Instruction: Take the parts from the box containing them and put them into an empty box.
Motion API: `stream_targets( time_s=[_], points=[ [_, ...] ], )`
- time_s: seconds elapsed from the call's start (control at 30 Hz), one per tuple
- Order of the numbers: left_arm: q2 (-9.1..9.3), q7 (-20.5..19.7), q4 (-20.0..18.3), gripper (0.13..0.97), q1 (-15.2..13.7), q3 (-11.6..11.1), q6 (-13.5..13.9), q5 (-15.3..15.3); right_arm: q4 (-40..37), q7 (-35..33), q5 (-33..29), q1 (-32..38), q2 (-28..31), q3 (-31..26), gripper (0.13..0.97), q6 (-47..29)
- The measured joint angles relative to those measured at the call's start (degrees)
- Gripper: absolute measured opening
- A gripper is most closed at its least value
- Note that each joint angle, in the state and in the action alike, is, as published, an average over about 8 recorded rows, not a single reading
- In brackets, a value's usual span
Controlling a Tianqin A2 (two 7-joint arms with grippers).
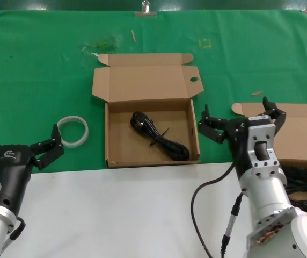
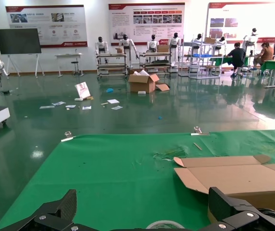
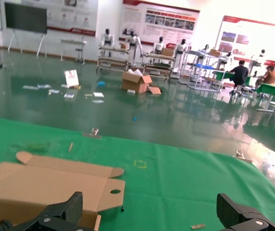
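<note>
A brown box with a round-holed lid flap [image 1: 195,80] lies open at the table's middle and holds one coiled black cord [image 1: 160,137]. A second brown box with a plain lid [image 1: 298,141] lies at the right, partly hidden by my right arm. Black cords [image 1: 305,180] show at its near side. My right gripper [image 1: 238,116] is open and empty, above the cloth between the two boxes. My left gripper [image 1: 22,137] is open and empty at the left, near the table's front. The holed flap also shows in the right wrist view [image 3: 109,193].
A white tape ring [image 1: 73,130] lies on the green cloth [image 1: 46,75] just right of my left gripper; it also shows in the left wrist view [image 2: 165,224]. A white surface [image 1: 116,215] runs along the front. Small scraps lie on the far cloth.
</note>
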Motion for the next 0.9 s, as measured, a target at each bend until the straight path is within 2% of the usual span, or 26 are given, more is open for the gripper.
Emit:
stream_targets(
  time_s=[0.9],
  points=[
    [0.00, 0.0, 0.0, 0.966, 0.0, 0.0, 0.0, 0.0, 1.7, 33.4, -19.5, -7.5, 0.0, 10.9, 0.966, -15.3]
  ],
)
